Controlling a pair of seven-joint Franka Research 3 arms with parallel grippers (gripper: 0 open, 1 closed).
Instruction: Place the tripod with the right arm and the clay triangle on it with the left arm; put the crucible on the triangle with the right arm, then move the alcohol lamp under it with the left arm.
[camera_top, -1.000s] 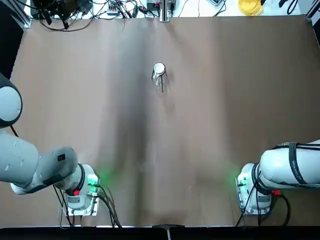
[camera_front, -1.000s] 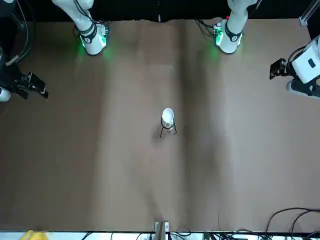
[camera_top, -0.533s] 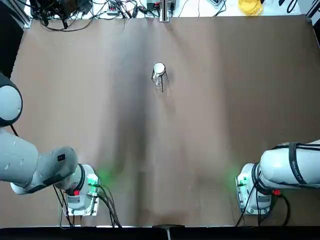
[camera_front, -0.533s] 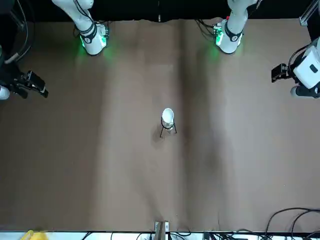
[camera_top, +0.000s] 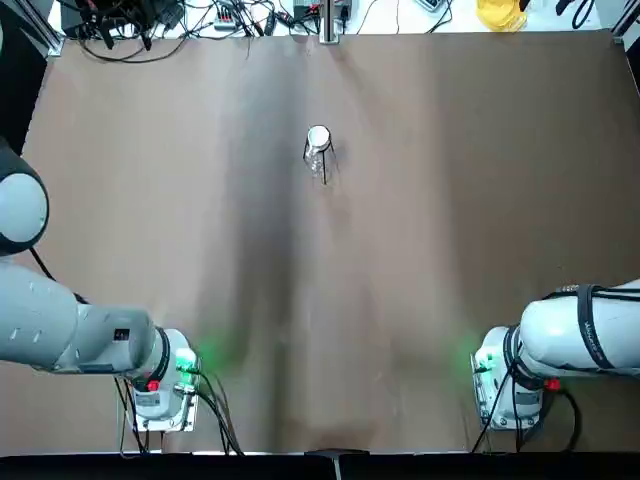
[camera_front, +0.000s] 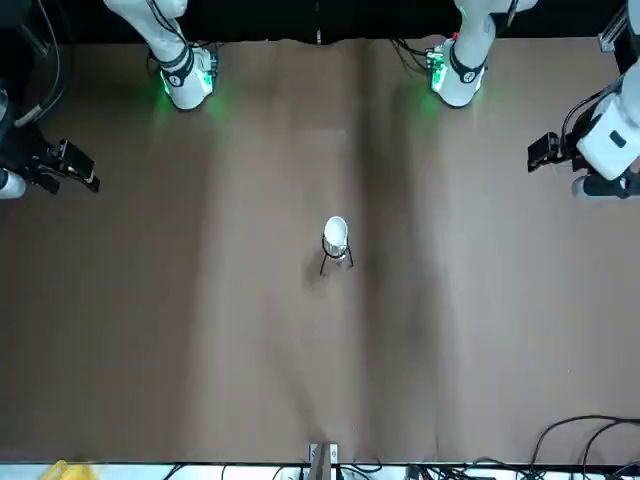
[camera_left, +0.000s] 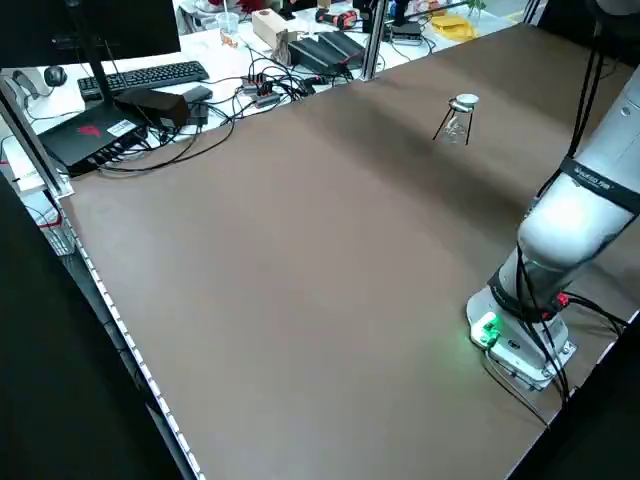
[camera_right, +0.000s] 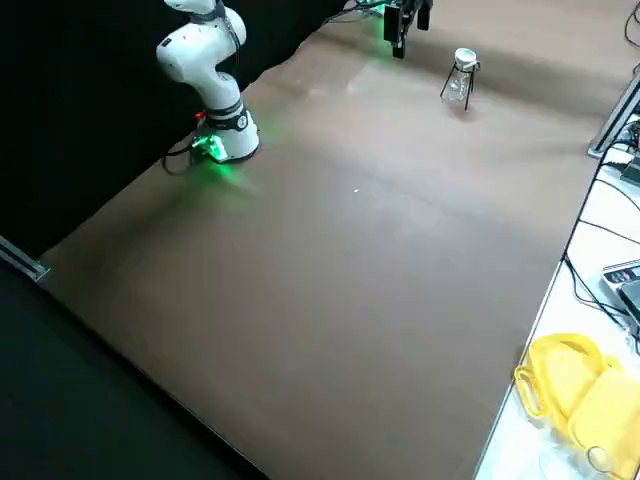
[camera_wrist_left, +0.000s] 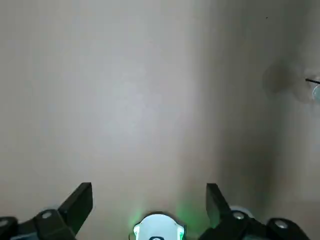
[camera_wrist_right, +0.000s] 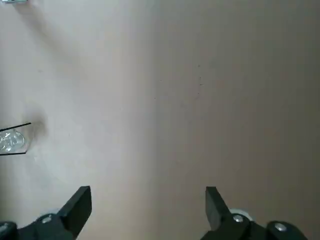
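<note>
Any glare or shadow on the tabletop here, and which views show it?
Top view: a broad dark band left of the tripod, green glow beside both arm bases; left wrist view: pale glare on the tabletop; right wrist view: soft shadow beside the tripod's legs.

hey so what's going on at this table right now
Neither robot arm is holding anything. The tripod stands on the table with the crucible on top and the alcohol lamp underneath, so the setup looks finished. The left end effector and right end effector are both open, each off to its own side of the stand.
</note>
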